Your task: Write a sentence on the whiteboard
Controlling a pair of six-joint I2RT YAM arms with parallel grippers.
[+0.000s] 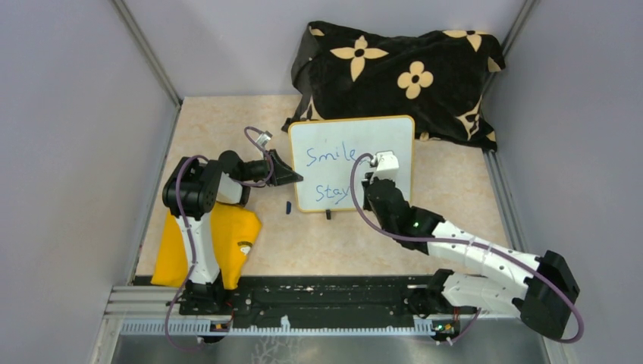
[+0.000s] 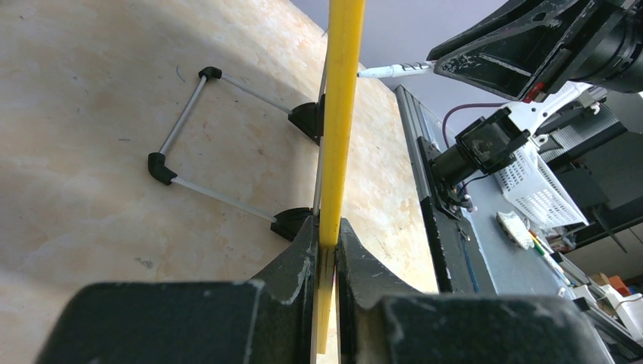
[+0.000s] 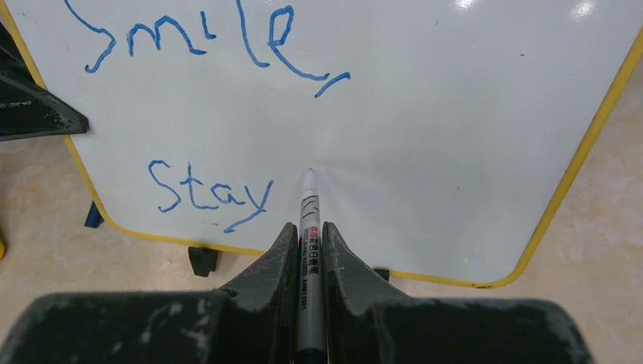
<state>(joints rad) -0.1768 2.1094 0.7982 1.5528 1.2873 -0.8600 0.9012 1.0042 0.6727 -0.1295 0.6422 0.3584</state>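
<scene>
Centrally, whiteboard (image 1: 345, 174): standing on table (image 1: 455, 189), just in front of black flowered cloth (image 1: 394, 68); blue writing reads "Smile," above "Stay"; left jaws clenched on whiteboard's left yellow rim; right jaws grasping marker (image 3: 309, 220), tip at whiteboard face just right of "Stay"; small blue piece (image 1: 289, 206) on table beside whiteboard's lower left corner.

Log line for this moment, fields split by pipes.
left pincer: shut on whiteboard edge | right pincer: shut on marker, tip right of "Stay" | board reads: "Smile, Stay"
</scene>
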